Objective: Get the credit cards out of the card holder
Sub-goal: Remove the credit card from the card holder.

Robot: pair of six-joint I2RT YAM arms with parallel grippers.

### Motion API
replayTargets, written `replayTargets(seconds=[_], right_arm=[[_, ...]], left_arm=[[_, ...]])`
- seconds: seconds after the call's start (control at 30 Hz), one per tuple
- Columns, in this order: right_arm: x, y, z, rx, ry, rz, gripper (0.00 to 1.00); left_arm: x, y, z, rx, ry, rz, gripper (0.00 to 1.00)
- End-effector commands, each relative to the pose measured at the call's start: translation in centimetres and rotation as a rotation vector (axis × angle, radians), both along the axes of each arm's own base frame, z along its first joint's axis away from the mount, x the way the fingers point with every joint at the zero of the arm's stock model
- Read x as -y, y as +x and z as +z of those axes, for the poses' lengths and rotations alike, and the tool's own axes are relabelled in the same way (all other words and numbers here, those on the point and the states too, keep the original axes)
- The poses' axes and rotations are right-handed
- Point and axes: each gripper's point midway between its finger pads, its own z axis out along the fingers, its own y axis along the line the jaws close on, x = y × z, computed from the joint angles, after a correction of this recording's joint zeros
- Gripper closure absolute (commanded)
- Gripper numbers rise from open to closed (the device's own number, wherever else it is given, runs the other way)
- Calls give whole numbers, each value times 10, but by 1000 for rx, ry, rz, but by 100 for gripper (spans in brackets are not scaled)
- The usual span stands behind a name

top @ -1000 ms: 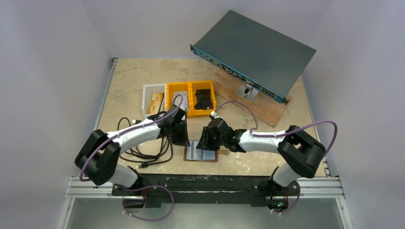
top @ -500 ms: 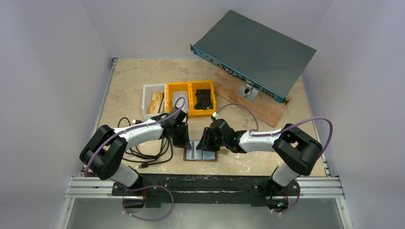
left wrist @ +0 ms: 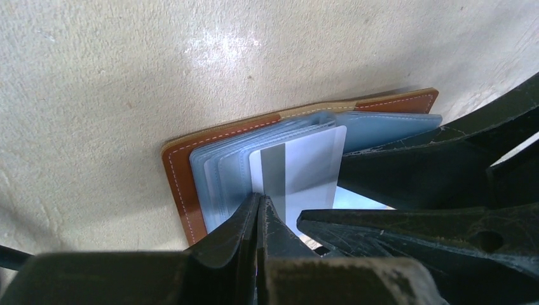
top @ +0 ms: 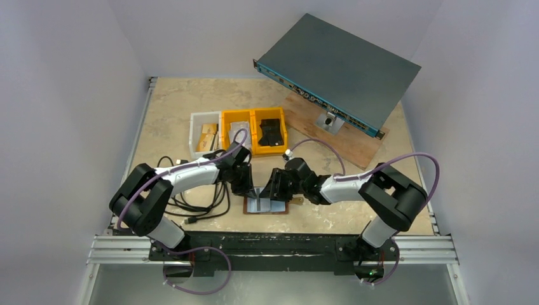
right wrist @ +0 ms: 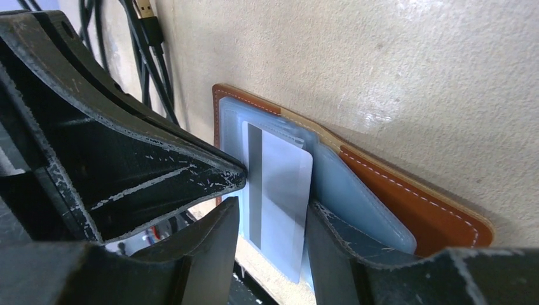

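Note:
The brown card holder [top: 283,211] lies open on the table near the front, its blue clear pockets up [left wrist: 181,184] [right wrist: 419,203]. A white credit card [left wrist: 305,165] [right wrist: 279,190] with a grey stripe sticks out of one pocket. My left gripper [top: 249,189] [left wrist: 259,202] is shut, its closed tips resting against the card's striped edge; nothing shows between them. My right gripper [top: 274,190] [right wrist: 273,206] is open and straddles the card across its width, with a thin gap on the stripe side. Its dark fingers [left wrist: 407,171] crowd the holder's other side.
A tangle of black cables [top: 191,197] [right wrist: 149,51] lies left of the holder. Behind it stand a white bin [top: 196,121] with tan cards and two yellow bins [top: 253,114], one holding a chunky black object [top: 270,132]. A grey network switch [top: 337,70] leans on a wooden board [top: 346,143] at the back right.
The left arm's elbow has swung right and its shut gripper has edged in toward the holder. The right gripper's jaws have widened slightly around the card.

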Motion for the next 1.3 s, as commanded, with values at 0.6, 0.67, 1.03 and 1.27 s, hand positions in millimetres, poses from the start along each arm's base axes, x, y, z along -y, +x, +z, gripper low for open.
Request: replayTargets(seconds=[0.6,0.67,1.03,1.27], right_arm=[[27,-9,4,-93,389,-86,70],[28,-8,4,-97,409,-93,75],[29,-9,6,-117,498,-112,99],[43,-7,-4,-109,437,-164,100]], left_arm=[[-33,-12,-42,-65,185,114,100],[-33,-12,-42,-65,186,114,100],[-33,-12,-42,-66,187,106,100],[-41,-11,-44,-65,212,119,100]])
